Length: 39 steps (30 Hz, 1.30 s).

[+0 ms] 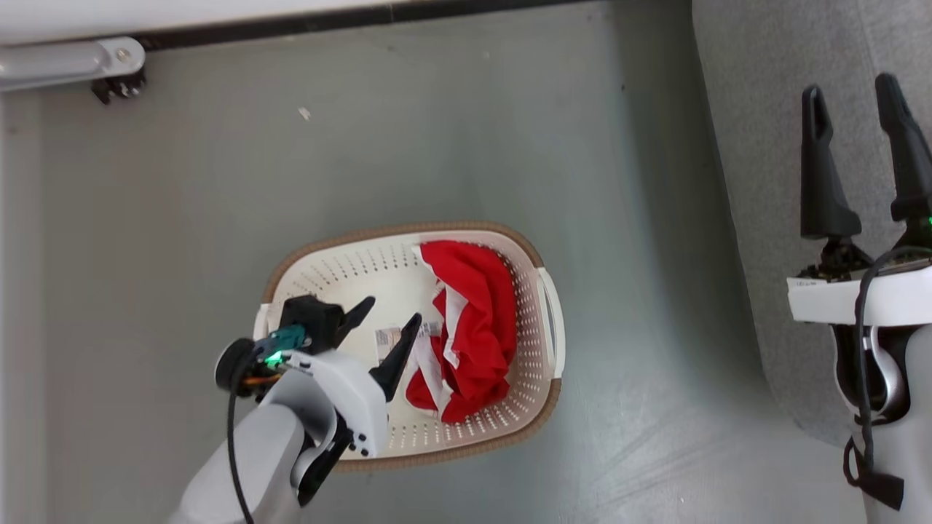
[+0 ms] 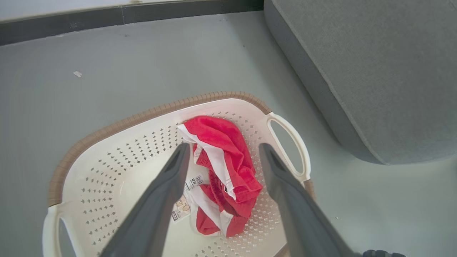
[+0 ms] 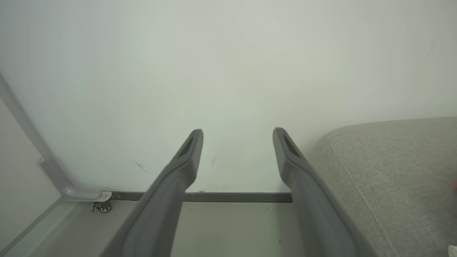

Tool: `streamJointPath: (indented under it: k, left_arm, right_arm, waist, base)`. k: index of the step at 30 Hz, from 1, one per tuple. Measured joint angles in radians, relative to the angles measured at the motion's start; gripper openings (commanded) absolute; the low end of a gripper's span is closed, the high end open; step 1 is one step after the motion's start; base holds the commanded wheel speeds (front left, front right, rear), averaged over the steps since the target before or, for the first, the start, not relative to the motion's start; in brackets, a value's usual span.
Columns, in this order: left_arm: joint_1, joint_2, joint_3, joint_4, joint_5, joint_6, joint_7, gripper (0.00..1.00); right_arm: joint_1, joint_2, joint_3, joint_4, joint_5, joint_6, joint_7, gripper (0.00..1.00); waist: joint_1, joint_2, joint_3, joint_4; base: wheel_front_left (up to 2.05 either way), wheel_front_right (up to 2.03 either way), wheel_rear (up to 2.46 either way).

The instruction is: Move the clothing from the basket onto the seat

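Observation:
Red clothing (image 1: 473, 327) with white trim lies crumpled in the right half of the cream basket (image 1: 342, 273), which stands on the grey floor. White tags show beside it on the basket floor. My left gripper (image 1: 389, 314) hangs open above the basket's near-left part, its fingertips just left of the clothing. In the left wrist view the clothing (image 2: 223, 171) lies between and beyond the open fingers (image 2: 167, 192), inside the basket (image 2: 117, 153). The grey seat (image 1: 757, 145) is at the right. My right gripper (image 1: 852, 91) stands open over the seat (image 3: 392, 178), holding nothing.
A white wall with a dark skirting strip (image 1: 328, 18) runs along the far side. A metal bracket with a small caster (image 1: 116, 84) sits at the far left. Bare grey floor (image 1: 437, 131) surrounds the basket.

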Motion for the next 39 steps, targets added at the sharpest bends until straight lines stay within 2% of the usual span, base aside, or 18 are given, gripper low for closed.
streamJointPath:
  k: [10,30,39]
  left_arm:
    - [-0.084,0.015,-0.076,0.055,0.017,0.000,0.017,1.00]
    - [-0.237,0.007,-0.095,0.140,0.013,0.000,0.030,1.00]
    - [-0.295,0.000,-0.097,0.170,-0.004,0.000,0.036,1.00]
  right_arm:
    - [-0.077,0.005,0.013,-0.012,0.001,0.000,0.000,1.00]
    - [-0.258,0.015,0.077,-0.048,0.000,0.000,-0.005,1.00]
    - [-0.286,0.021,0.092,-0.053,0.000,0.000,-0.005,1.00]
  waist:
    - [0.0000,0.0000,0.100,-0.030]
    - [0.0000,0.0000,0.271,-0.084]
    - [0.0000,0.0000,0.326,-0.107]
  base:
    - [0.00,0.00,0.00]
    - [0.00,0.00,0.00]
    - [0.00,0.00,0.00]
